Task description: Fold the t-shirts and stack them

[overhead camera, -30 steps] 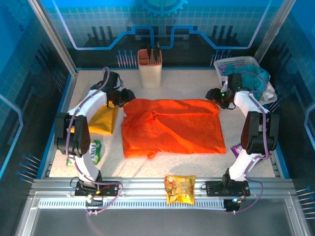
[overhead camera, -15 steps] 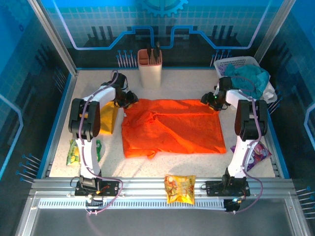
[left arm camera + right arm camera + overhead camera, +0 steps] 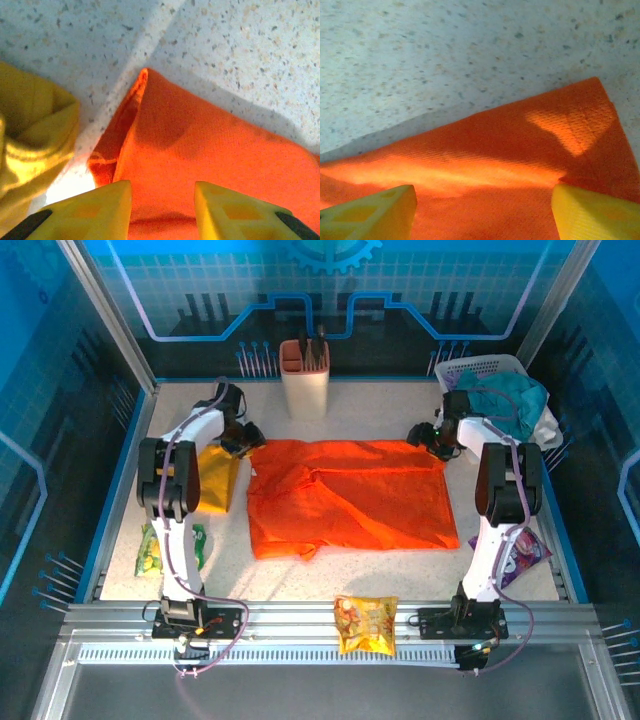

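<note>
The orange t-shirt [image 3: 350, 495] lies spread flat in the middle of the surface [image 3: 380, 405], and the mustard yellow t-shirt [image 3: 215, 478] lies folded just beside its left edge. Over at the far-left corner of the orange one, the left claw [image 3: 243, 437] hangs with jaws apart, cloth showing between them. At the far-right corner the right claw [image 3: 425, 437] stands wide open above the fabric, gripping nothing.
</note>
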